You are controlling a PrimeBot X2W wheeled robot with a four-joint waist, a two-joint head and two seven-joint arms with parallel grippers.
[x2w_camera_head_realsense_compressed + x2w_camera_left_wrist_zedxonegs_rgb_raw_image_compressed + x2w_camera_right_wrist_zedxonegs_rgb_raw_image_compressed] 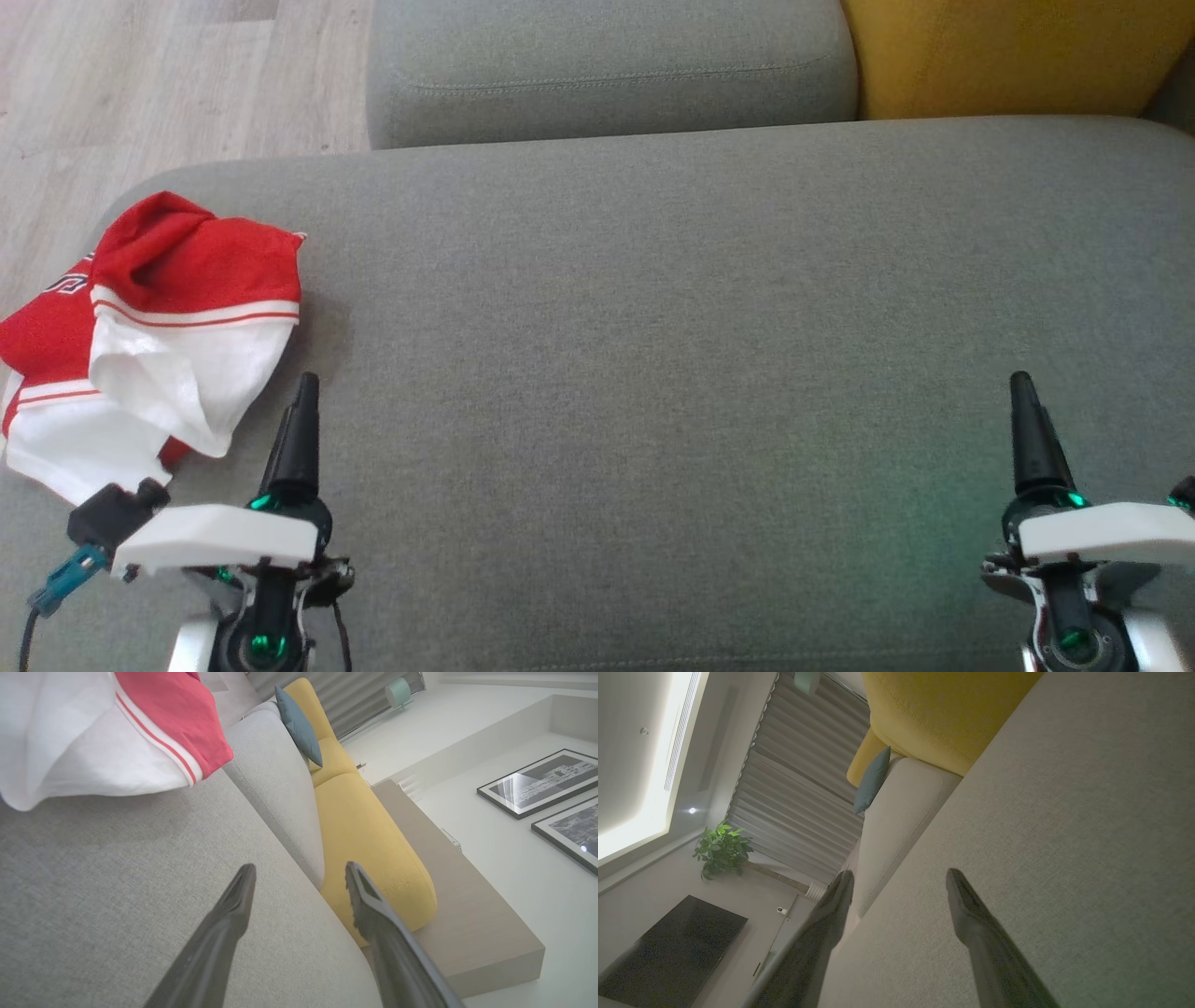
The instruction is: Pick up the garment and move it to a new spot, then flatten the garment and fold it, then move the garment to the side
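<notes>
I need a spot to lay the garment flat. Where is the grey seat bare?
Bare: the whole middle and right of the grey seat, from the garment across to the right gripper, back to the grey backrest and yellow cushion. Crowded: only the left end, where the crumpled garment lies close beside the left gripper.

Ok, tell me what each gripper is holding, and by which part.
Nothing is held: left gripper and right gripper are open, the garment lies free.

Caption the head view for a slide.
Crumpled red-and-white garment on left of grey sofa seat; left gripper and right gripper, jaws open.
</notes>
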